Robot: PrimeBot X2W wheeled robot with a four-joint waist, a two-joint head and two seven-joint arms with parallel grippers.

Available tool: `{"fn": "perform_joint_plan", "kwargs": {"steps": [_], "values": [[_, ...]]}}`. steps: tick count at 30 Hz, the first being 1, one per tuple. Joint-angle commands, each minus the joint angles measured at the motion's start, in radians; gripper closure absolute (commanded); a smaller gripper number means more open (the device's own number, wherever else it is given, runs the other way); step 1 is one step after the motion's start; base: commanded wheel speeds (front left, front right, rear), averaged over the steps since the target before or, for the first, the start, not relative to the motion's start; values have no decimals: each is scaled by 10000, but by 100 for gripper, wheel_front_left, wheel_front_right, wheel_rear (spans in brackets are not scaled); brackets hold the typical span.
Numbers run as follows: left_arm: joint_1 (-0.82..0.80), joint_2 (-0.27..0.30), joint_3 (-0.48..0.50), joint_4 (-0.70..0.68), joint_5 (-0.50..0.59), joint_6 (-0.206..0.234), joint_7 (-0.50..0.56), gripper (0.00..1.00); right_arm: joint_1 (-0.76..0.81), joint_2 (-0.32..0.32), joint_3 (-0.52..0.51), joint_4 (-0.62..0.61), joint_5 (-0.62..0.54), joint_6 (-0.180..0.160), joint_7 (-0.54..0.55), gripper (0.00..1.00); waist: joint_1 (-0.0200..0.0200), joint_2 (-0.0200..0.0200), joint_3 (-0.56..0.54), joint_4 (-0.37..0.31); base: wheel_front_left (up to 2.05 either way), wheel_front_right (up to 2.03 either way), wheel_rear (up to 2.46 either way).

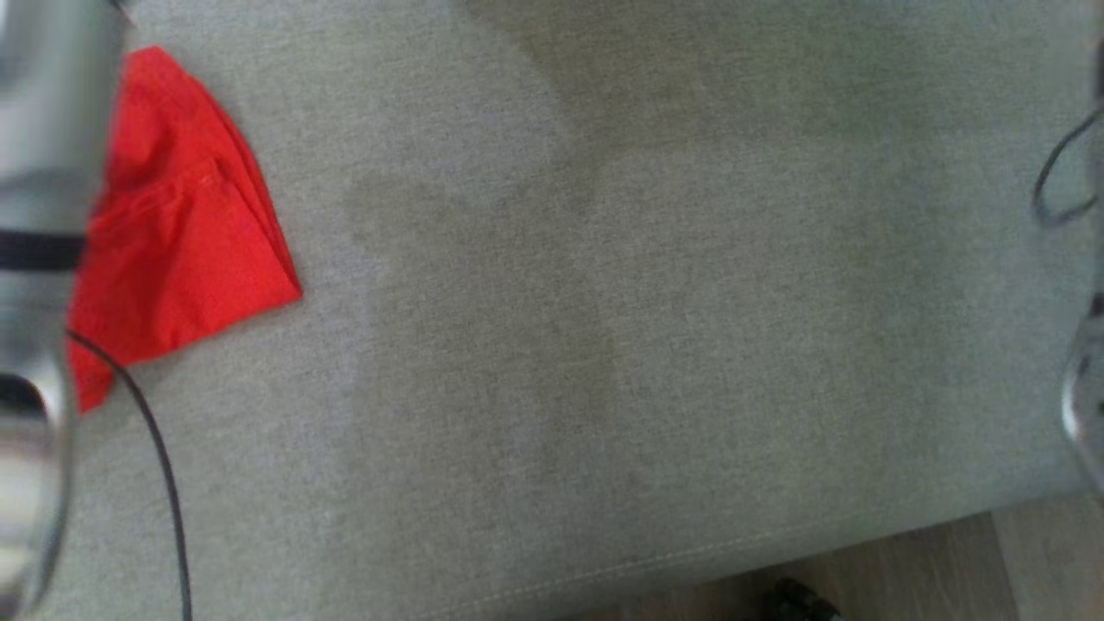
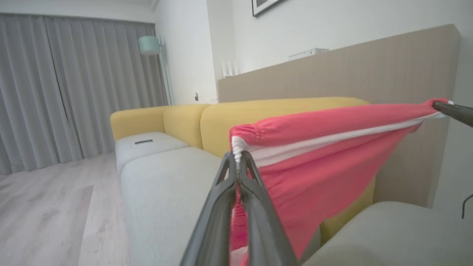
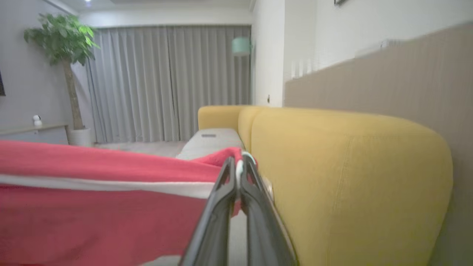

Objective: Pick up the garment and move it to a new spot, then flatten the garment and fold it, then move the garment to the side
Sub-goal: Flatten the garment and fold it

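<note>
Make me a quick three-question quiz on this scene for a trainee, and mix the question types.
1. True or false: the left gripper is shut on the red garment.
2. Multiple choice: what colour is the sofa backrest? A grey, B yellow, C blue.
3. Fill in: the band running along the garment's edge from the left gripper to the right gripper is ____ in colour.

Key: 1 true. 2 B. 3 white.
</note>
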Motion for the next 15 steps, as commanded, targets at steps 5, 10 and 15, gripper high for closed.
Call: {"fn": "perform_joint_plan", "kwargs": {"steps": [5, 10, 15], "values": [[1297, 146, -183, -350, -189, 20, -112, 100, 1149, -36, 791, 873, 462, -9, -85, 100, 1, 0, -159, 83, 0, 0, 0], [3318, 269, -712, -1039, -300, 18, -115, 100, 2452, -356, 2010, 1450, 1241, -9, 490, 100, 1, 0, -585, 173, 0, 0, 0], [5213, 517, -1204, -1714, -268, 17, -116, 100, 3886, -1088, 3229, 1173, 2165, -9, 1098, 100, 1, 0, -1198, 255, 0, 0, 0]]}}
